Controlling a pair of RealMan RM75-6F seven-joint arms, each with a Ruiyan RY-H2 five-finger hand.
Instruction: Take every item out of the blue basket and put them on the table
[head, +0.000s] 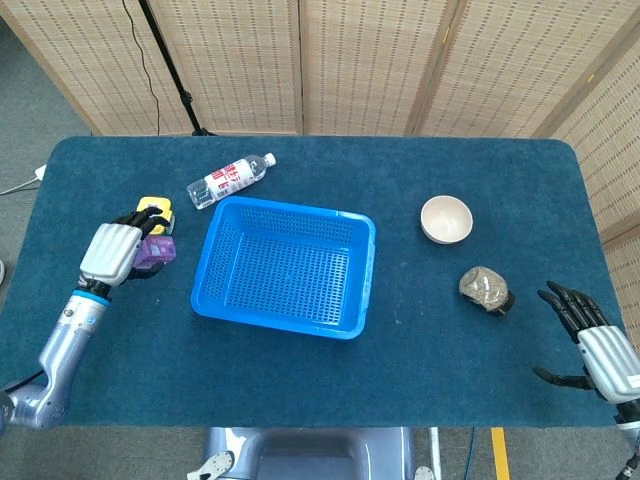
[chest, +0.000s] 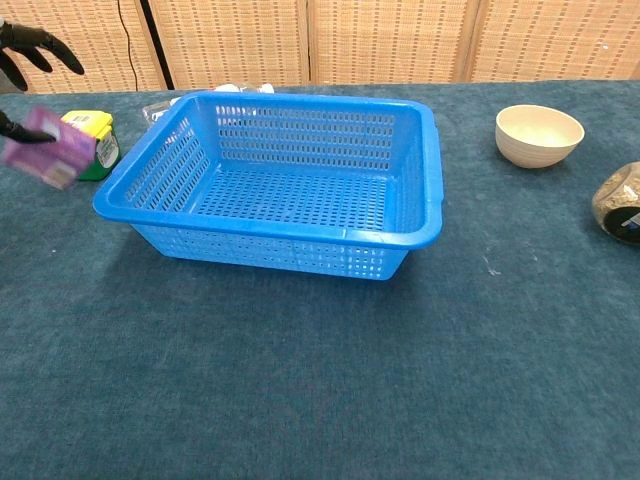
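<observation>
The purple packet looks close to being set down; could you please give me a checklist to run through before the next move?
1. Purple packet released by left hand: ok.
2. Packet clear of the blue basket: ok.
3. Basket holds nothing else: ok.
4. Drop spot free: not ok, the yellow box sits right beside the packet.
5. Packet touching the table: not yet.
6. Right hand out of the way, holding nothing: ok.

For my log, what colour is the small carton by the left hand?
Purple carton, clearest in the head view.
</observation>
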